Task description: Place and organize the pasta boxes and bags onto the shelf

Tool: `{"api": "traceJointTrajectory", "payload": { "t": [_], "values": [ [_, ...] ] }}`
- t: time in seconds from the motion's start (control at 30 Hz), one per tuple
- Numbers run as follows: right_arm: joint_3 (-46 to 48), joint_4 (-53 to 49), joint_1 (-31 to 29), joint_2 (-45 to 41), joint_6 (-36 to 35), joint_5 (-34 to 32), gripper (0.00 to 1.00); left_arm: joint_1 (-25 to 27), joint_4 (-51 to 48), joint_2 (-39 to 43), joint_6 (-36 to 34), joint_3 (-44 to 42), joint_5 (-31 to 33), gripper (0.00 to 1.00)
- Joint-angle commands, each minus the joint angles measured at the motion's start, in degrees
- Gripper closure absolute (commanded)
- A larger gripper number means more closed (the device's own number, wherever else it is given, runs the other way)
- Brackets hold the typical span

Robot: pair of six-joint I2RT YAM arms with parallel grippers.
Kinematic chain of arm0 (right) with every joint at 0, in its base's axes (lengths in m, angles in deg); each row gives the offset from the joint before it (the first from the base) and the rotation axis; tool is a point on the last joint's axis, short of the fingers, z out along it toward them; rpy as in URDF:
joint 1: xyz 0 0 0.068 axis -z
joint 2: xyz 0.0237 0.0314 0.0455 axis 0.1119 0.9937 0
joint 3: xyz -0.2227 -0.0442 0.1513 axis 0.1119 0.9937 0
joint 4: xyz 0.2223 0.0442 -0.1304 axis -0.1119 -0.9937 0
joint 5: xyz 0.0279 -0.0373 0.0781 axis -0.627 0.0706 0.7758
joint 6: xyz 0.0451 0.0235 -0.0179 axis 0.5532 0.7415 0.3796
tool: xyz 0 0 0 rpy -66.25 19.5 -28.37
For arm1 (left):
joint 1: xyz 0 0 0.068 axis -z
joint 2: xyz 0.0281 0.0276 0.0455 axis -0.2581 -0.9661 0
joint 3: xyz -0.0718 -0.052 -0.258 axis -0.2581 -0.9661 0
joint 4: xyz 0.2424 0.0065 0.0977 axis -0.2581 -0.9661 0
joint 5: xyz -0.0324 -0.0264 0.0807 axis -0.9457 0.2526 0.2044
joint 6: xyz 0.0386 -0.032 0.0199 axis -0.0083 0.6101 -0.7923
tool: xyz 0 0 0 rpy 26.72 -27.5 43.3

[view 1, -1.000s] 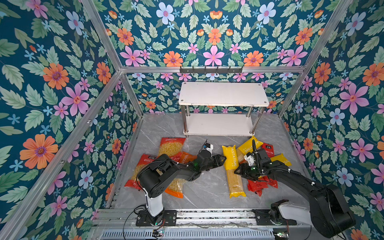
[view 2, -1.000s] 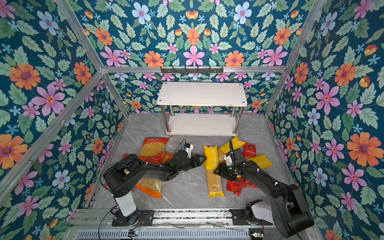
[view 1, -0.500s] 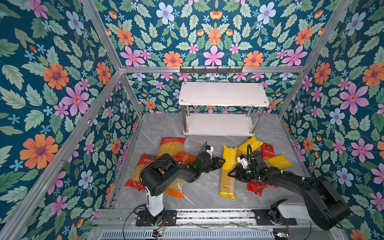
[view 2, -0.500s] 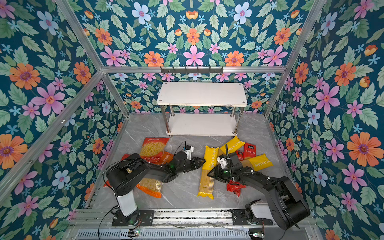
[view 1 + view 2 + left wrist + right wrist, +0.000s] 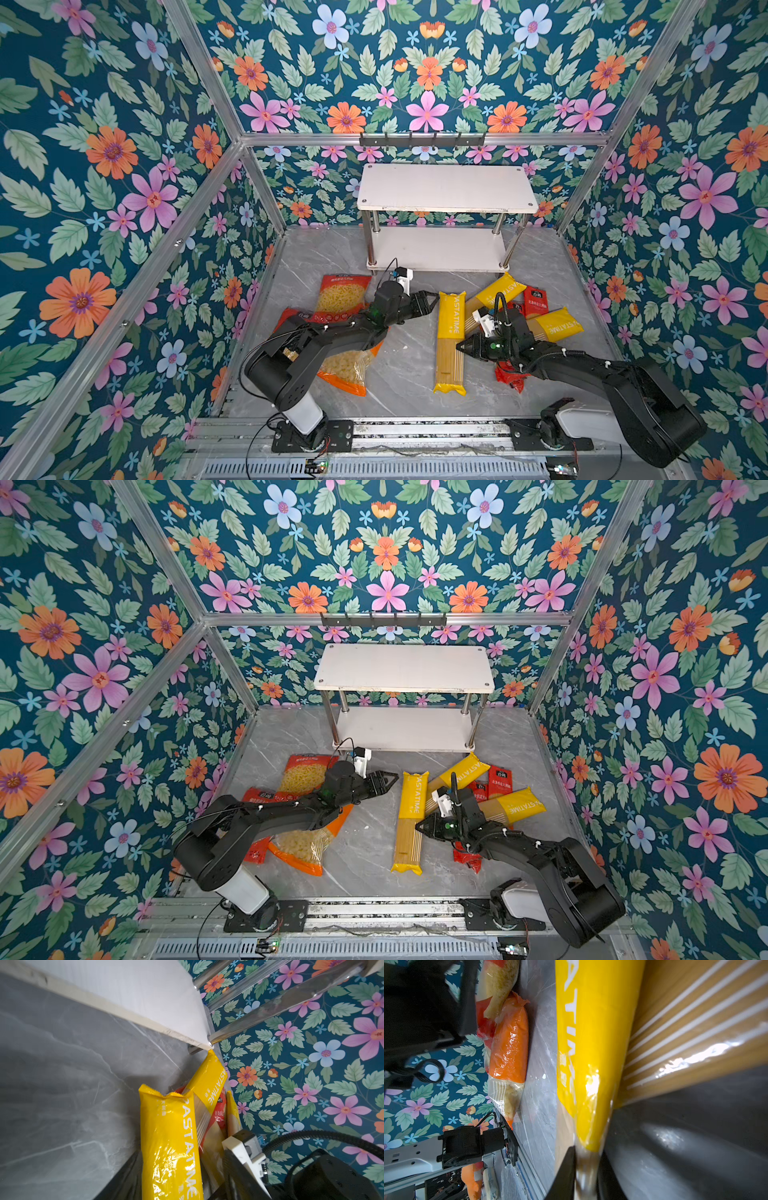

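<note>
Shelf (image 5: 446,189), both tiers bare, at the back. Yellow pack (image 5: 451,332) flat on the floor. Right gripper (image 5: 460,347) clamped on its edge; left gripper (image 5: 432,300) apart beside its top. Step, apparently: pickup. Next likely calls for a level lift to the shelf.

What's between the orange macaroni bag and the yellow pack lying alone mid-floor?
Only bare grey floor, plus one tiny white speck, separates the orange macaroni bag and yellow pack; both top views and the right wrist view show it.
</note>
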Motion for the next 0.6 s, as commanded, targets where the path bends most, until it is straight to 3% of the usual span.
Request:
{"api": "traceJointTrajectory", "payload": {
  "t": [0.0,0.23,0.4,0.57],
  "values": [
    [0.3,7.9,-0.5,-2.3,1.2,1.0,0.85,-3.3,-9.0,3.9,-8.1,0.7,-2.3,0.34],
    [-5.4,4.0,-0.9,-5.3,0.9,3.0,0.94,-4.1,-10.2,10.4,-8.8,-0.6,-1.8,0.29],
    [-6.4,6.5,-0.9,-3.6,3.2,3.8,0.98,-4.6,-2.4,12.2,-2.2,-5.9,-2.1,0.26],
    [-5.5,14.9,-1.1,-3.1,10.4,4.0,1.0,-4.8,3.9,12.7,3.8,-10.0,-2.5,0.2]
  ]
}}
